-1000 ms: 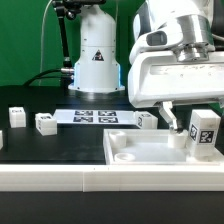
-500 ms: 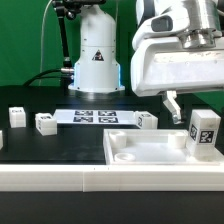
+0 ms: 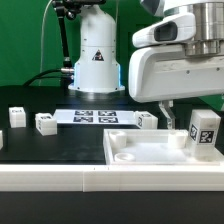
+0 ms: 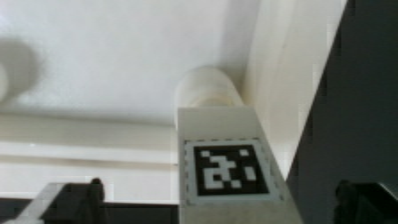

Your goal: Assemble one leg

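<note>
The leg (image 3: 203, 133), a small white post with a black-and-white tag, stands upright on the right end of the large white panel (image 3: 140, 150). My gripper (image 3: 192, 115) hangs just above and around it, jaws open and holding nothing. One finger (image 3: 168, 116) shows to the exterior view's left of the leg. In the wrist view the leg (image 4: 224, 150) lies between my two dark fingertips (image 4: 68, 203), apart from both. My gripper (image 4: 217, 205) is centred over it, with the panel (image 4: 107, 90) behind.
Four other small white tagged posts stand on the black table (image 3: 16, 116), (image 3: 45, 122), (image 3: 147, 121). The marker board (image 3: 95, 116) lies behind them. The robot's white base (image 3: 96, 55) stands at the back. A white rail (image 3: 60, 175) runs along the near edge.
My gripper turned a little over the leg, staying at about the same height. The leg has stayed upright in the same place on the panel.
</note>
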`<state>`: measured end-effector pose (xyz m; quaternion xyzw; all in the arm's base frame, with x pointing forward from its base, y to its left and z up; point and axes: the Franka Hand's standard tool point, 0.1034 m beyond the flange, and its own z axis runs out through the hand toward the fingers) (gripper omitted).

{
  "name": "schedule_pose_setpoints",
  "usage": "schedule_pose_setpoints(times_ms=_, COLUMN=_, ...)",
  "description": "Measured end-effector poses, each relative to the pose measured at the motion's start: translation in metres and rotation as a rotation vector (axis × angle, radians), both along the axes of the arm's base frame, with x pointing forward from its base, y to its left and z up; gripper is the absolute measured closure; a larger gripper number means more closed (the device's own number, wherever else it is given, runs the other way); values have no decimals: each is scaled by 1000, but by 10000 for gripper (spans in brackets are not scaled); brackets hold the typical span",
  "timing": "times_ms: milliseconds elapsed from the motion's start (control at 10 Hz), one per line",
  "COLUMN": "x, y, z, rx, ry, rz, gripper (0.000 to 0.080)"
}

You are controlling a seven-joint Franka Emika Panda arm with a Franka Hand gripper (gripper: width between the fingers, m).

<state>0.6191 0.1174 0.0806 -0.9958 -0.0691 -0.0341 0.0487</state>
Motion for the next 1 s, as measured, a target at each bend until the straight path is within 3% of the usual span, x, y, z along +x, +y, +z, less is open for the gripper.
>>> schedule_pose_setpoints(times_ms=300, x=-4, y=2, z=1, rx=-2, ry=176, rz=20, gripper=151)
schedule_pose_setpoints(times_ms=500, x=-2, y=2, z=0, rx=-1, ry=163, rz=18, gripper=395)
schedule_pose_setpoints(times_ms=600, x=-2, y=2, z=0, rx=-3, ry=163, rz=18, gripper=395)
schedule_pose_setpoints(times_ms=700, x=-2, y=0, z=-1, rx=-4, ry=163, rz=16, gripper=508)
schedule_pose_setpoints(times_ms=1000, x=-2, y=0, z=-1, rx=-4, ry=162, rz=-25, gripper=508)
